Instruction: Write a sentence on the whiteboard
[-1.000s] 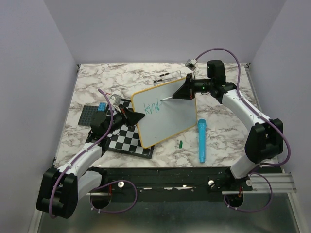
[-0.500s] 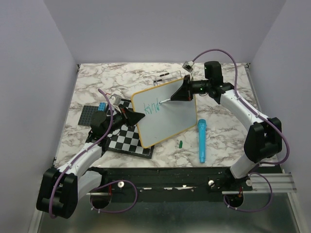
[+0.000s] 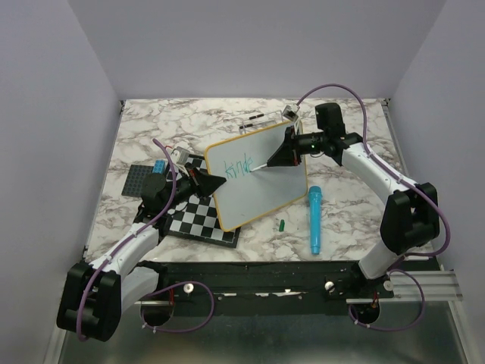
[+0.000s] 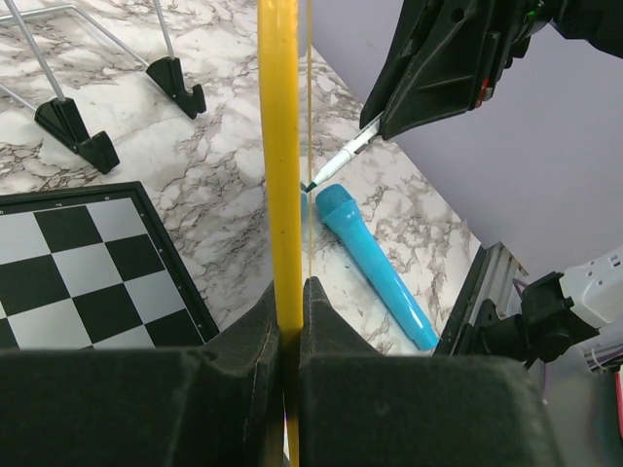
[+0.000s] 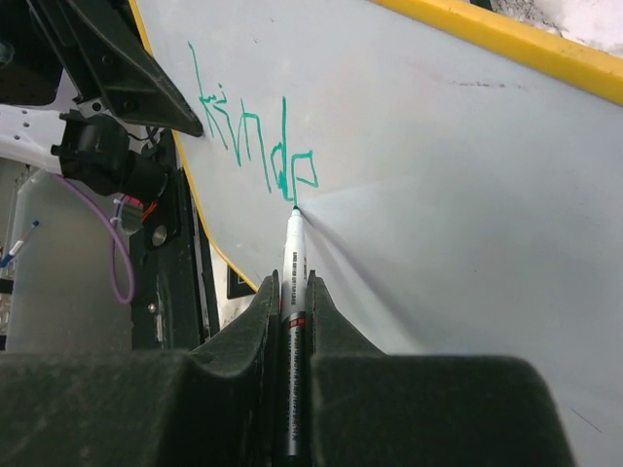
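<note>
If the left fingers (image 4: pixel 255 326), clamped on the yellow-framed glossy whiteboard (image 3: pixel 265 189), slip, the thin white marker (image 5: pixel 294 255) pinched in the right fingers (image 5: pixel 251 329) could smear the green lettering (image 5: pixel 253 146).

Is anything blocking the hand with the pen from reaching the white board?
Nothing visible does. The marker held in the right hand touches the whiteboard with its tip, right at the end of the green letters. The board surface beyond them is bare.

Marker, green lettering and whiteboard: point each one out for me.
marker (image 5: pixel 293 255), right wrist view, white barrel just behind the tip.
green lettering (image 3: pixel 241 164), top view, middle of the word.
whiteboard (image 4: pixel 283 146), left wrist view, yellow frame seen edge-on.
</note>
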{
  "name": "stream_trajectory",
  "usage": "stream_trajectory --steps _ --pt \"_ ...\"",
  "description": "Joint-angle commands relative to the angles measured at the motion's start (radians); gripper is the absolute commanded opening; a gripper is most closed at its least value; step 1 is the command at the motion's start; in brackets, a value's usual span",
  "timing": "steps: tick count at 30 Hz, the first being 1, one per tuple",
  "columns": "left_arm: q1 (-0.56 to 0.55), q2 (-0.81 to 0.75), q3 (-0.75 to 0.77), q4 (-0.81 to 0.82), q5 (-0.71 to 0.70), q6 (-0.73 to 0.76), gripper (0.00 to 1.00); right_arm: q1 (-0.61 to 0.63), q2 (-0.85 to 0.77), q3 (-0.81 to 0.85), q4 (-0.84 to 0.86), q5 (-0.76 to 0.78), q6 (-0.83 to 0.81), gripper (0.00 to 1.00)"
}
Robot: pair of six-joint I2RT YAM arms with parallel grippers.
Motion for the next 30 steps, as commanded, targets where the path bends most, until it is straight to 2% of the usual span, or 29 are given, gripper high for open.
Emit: stream_trajectory --steps 1,9,13,30 --pt "-0.007 -0.013 0.021 0.067 0.045 0.03 0.0 -0.009 -0.015 -0.008 -0.016 0.042 -0.029 0.01" --pt "-0.007 -0.014 0.021 0.067 0.045 0.03 0.0 -0.047 -0.021 0.047 -0.016 0.026 -0.017 0.01" --pt "-0.007 -0.014 0.023 0.065 0.044 0.03 0.0 -0.047 -0.037 0.059 -0.011 -0.052 -0.006 0.01" --pt "-0.007 -0.008 0.023 0.062 0.044 0.033 0.0 -0.058 -0.124 -0.013 0.043 -0.103 -0.047 0.01"
